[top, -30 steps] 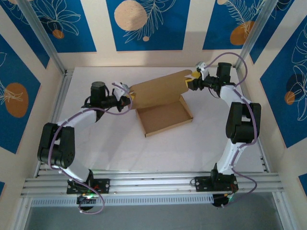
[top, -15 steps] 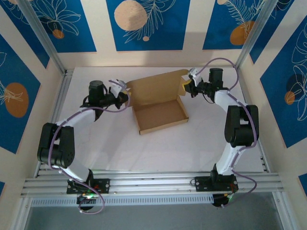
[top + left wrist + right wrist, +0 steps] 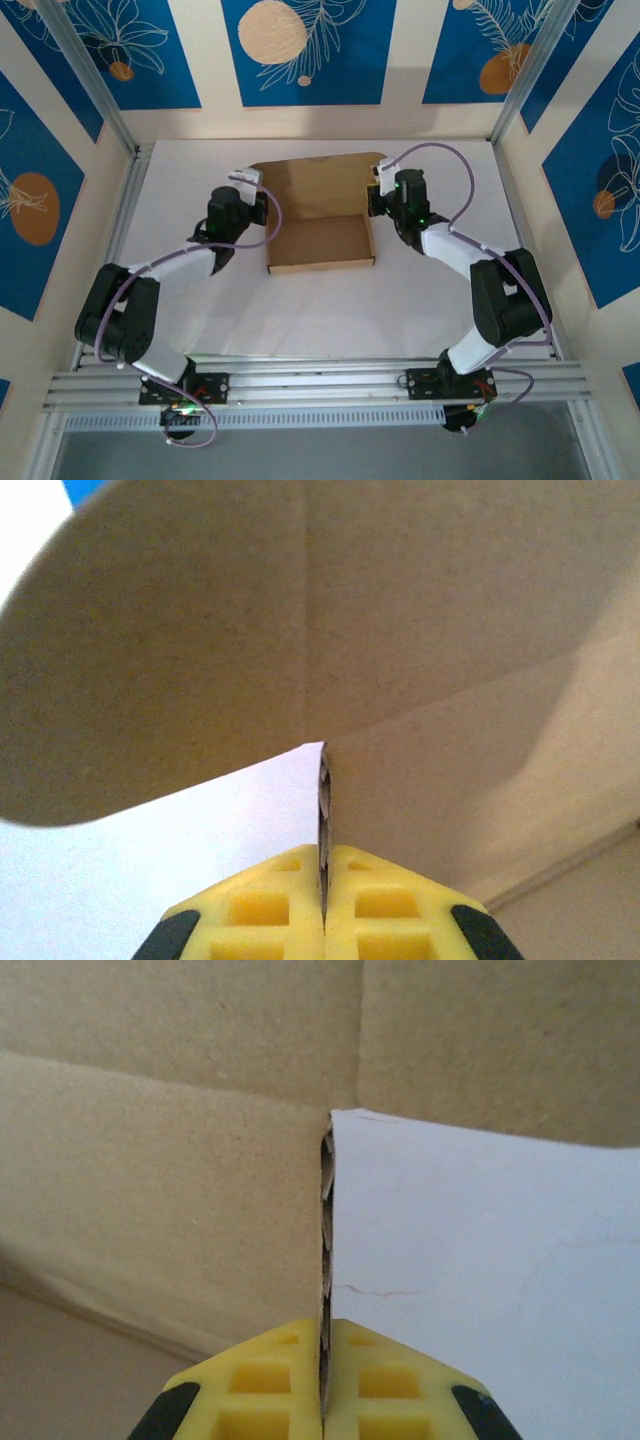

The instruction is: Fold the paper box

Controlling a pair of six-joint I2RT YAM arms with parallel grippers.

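Brown cardboard now sits square to us: the paper box (image 3: 320,243) has swung round from the skewed angle it had a second ago. Its shallow tray lies flat on the white table (image 3: 300,310), and the lid panel stands up along the tray's far side.

The right gripper (image 3: 372,200) has left the lid's far right corner, where its jaws stood apart. It has come in to the box's right side, at the edge of the raised lid. Its yellow pads (image 3: 270,1372) are pinched tight on a thin cardboard edge. The left gripper (image 3: 262,207) mirrors it at the box's left side, likewise clamped hard on an edge of card.

Whether each pinches a side flap or the lid panel itself we cannot quite tell from so close; a flap seems likelier.

We judge that the box is now held evenly at both sides and lined up for the fold. The lid is not yet down over the tray, so the side pieces still have to be turned inward and the lid lowered. An uneven pull from either side could skew the tray again.
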